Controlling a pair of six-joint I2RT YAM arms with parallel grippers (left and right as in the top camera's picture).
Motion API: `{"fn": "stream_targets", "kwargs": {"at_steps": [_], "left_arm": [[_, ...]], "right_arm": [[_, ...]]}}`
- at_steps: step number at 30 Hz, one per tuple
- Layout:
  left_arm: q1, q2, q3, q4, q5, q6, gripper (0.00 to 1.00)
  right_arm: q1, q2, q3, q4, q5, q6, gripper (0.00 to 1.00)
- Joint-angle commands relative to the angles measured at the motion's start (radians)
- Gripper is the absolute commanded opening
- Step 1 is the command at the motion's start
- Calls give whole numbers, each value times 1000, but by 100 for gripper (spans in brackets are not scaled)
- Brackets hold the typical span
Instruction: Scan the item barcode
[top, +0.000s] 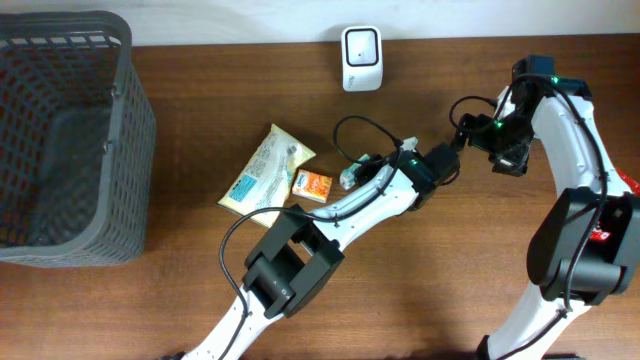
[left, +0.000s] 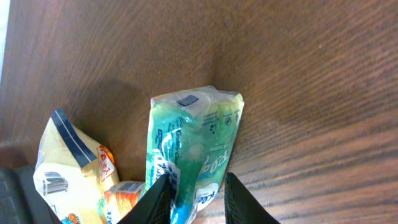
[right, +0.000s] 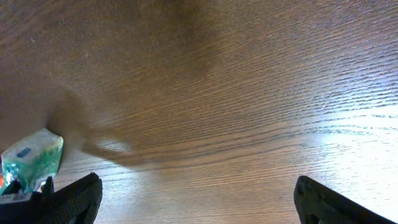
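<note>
Overhead: basket (top: 135, 130), scanner (top: 360, 57), yellow packet (top: 265, 170)

- Counter (top: 200, 90): warm brown, streaked wood grain.
- Basket (top: 135, 150): dark grey, open lattice walls.
- Scanner (top: 360, 57): white, with a dark window.
- Soft packet (left: 193, 146): green and white, blue lettering.
- Pouch (top: 265, 170): pale yellow, dark blue stripe.
- Small packet (top: 314, 186): orange, perhaps with a red mark.
- Left arm (top: 350, 205): white shells, black joints.

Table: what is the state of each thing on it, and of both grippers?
Basket, upright, looks empty.
Scanner, standing, untouched.
Green pack, lying down.
Yellow packet, lying flat.
Orange packet, lying flat.
Left gripper, astride green pack, grip unclear.
Right gripper, wide open, empty.
</note>
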Motion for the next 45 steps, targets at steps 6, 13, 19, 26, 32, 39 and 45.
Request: {"fn": "stream_targets", "kwargs": {"at_steps": [6,13,19,26,32,39,45], "left_arm": [[17,6,330,-199,194,-8,25],[82,7,529,-371,217,-10,29],[220,7,588,-487,277,-10,99],[411,7,588,-502,502,-10,99],[513,7,586,-530,561,-10,99],[545,17,553,-530,566,-10,99],[545,58,539,-529,567,-10,99]], "right_arm": [[4,1,2,0,-5,8,98],[4,1,2,0,-5,8,98],[4,1,2,0,-5,8,98],[4,1,2,0,-5,8,99],[4,1,2,0,-5,8,98],[4,1,2,3,-38,9,98],[4,1,2,26,-222,10,98]]}}
